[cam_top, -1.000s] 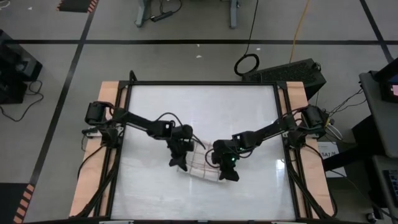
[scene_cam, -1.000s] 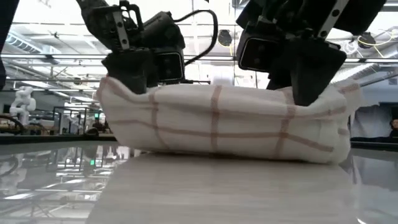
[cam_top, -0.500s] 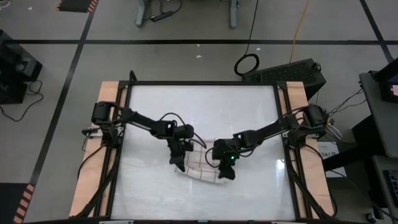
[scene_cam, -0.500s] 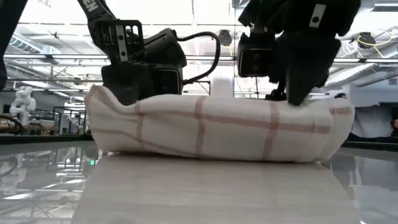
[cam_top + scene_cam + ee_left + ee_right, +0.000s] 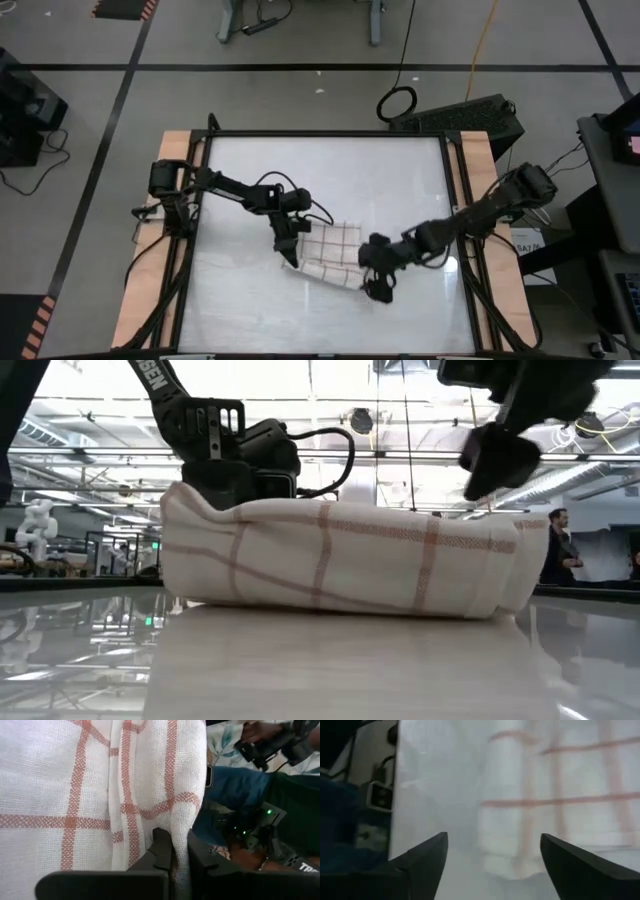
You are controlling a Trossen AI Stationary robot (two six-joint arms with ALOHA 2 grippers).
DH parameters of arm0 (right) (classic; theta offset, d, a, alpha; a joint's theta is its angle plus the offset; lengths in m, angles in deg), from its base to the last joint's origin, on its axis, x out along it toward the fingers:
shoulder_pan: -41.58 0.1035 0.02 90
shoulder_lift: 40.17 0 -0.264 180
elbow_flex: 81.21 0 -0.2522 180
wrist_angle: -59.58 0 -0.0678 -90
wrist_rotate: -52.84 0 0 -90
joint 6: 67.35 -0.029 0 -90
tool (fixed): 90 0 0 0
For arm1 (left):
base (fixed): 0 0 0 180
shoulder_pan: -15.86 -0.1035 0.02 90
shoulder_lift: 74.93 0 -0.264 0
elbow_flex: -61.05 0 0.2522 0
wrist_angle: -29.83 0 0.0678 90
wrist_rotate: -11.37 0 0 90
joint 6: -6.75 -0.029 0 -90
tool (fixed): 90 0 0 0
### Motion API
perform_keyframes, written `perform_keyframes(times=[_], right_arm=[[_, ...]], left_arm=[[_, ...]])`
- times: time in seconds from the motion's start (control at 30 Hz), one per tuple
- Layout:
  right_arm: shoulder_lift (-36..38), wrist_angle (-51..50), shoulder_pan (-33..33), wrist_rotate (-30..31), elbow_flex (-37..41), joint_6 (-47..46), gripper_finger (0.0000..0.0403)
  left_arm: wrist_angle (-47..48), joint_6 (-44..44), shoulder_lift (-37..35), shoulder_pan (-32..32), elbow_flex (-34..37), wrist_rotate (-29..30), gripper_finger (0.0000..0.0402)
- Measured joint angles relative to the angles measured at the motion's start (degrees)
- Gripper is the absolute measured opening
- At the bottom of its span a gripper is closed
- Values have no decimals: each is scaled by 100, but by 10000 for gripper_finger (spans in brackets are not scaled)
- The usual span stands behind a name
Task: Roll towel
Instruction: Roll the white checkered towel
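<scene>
The towel [image 5: 332,255], white with red-brown grid lines, lies rolled and bunched near the middle of the table, resting on its underside [image 5: 340,605]. My left gripper [image 5: 289,255] is shut on the towel's left end, seen close in the left wrist view [image 5: 175,857]. My right gripper [image 5: 375,289] stands open just off the towel's right end, lifted clear of it [image 5: 497,458]. In the right wrist view its spread fingers [image 5: 492,857] frame bare tabletop, with the towel [image 5: 560,800] beyond them. My left gripper pinches a raised fold of cloth [image 5: 179,827] at the towel's left end between its two fingers [image 5: 161,851]. It comes from above, pointing more sideways than down [image 5: 228,480]. The pinched corner [image 5: 195,505] stands slightly up while the rest of the roll lies on the table, slack.
The glossy white tabletop [image 5: 320,180] has free room on the far side and near side of the towel. A black frame and wooden side strips [image 5: 170,200] border the table. A person [image 5: 556,545] stands in the room far behind.
My right gripper has opened, let go of the towel's right end and risen. My left gripper has stayed shut on the left end. The towel's right end has settled onto the table and the roll lies a little looser.
</scene>
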Motion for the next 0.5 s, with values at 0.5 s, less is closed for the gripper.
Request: perform_keyframes(times=[0.5], right_arm=[[-931, 181, -65, 1041, -7, 751, 355]], left_arm=[[-33, -25, 0, -440, -7, -111, 22]])
